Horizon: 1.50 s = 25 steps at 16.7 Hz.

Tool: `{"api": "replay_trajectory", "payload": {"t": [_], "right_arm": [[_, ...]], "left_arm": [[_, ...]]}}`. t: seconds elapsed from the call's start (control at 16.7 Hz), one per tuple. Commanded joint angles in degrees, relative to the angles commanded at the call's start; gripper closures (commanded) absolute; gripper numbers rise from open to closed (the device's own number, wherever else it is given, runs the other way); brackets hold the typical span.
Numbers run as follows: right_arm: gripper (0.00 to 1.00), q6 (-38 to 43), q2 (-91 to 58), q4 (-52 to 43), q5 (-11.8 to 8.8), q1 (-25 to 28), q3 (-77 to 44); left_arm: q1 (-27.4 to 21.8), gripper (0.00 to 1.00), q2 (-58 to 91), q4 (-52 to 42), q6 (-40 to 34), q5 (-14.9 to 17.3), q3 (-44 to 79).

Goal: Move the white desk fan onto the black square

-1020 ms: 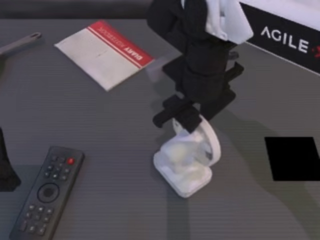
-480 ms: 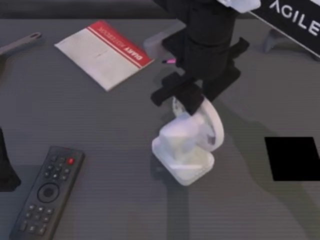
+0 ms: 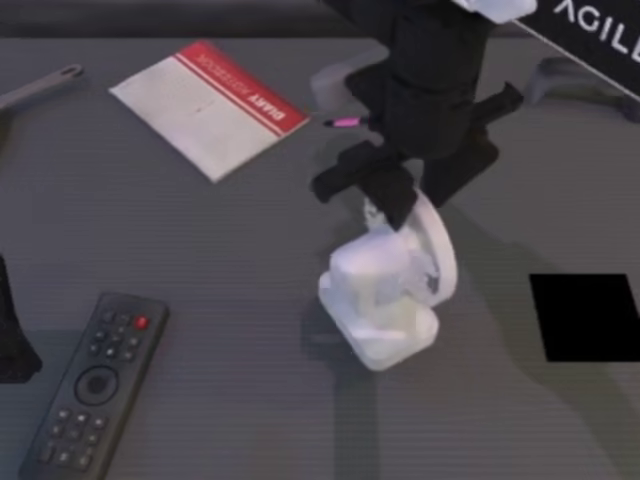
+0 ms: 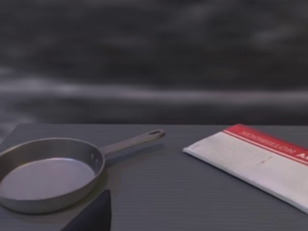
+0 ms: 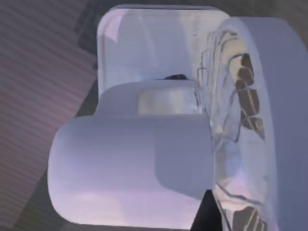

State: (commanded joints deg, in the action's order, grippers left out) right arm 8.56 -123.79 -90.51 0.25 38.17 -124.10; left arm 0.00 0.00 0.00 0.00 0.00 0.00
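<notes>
Two arms: the right one works at the table's middle, the left one is parked at the table's left edge.
Right gripper (image 3: 405,205): set over the top rim of the fan's round head, jaws clamped on that rim.
White desk fan (image 3: 390,290): near the table's middle, head upright on its rounded-square base, with a shadow showing on the table (image 3: 200,260) to the left of the base.
Right wrist view: filled by the fan at close range, motor housing and grille in sight.
Black square (image 3: 588,315): at the table's right edge, well apart from the fan, nothing on it.
Left gripper (image 3: 12,340): only a dark part shows at the left edge; jaw state cannot be told.
Remote (image 3: 95,380): black, lower left of the table, just beside the left gripper.
Notebook (image 3: 208,105): white with a red band, upper left of the table.
Frying pan (image 4: 48,173): grey, near the notebook in the left wrist view; only its handle enters the top view.
Pink item (image 3: 350,122): small, beside the right arm; too small to identify.
</notes>
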Motion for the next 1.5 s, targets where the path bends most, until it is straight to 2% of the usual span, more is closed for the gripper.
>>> {"api": "replay_trajectory", "payload": {"t": [0.24, 0.78, 0.96, 1.2, 1.5], "right_arm": [[1.00, 15.48, 3.66, 1.30, 0.00, -4.24, 5.61], [1.00, 67.58, 17.57, 7.32, -0.11, -17.79, 24.63], [1.00, 81.40, 21.95, 9.26, -0.10, -21.82, 30.90], [1.00, 91.45, 25.60, 10.83, -0.02, -25.26, 36.51], [1.00, 92.78, 26.14, 11.06, 0.00, -25.78, 37.38]], "left_arm": [[0.00, 0.00, 0.00, 0.00, 0.00, 0.00, 0.00], [0.00, 0.00, 0.00, 0.00, 0.00, 0.00, 0.00], [0.00, 0.00, 0.00, 0.00, 0.00, 0.00, 0.00], [0.00, 0.00, 0.00, 0.00, 0.00, 0.00, 0.00], [0.00, 0.00, 0.00, 0.00, 0.00, 0.00, 0.00]]}}
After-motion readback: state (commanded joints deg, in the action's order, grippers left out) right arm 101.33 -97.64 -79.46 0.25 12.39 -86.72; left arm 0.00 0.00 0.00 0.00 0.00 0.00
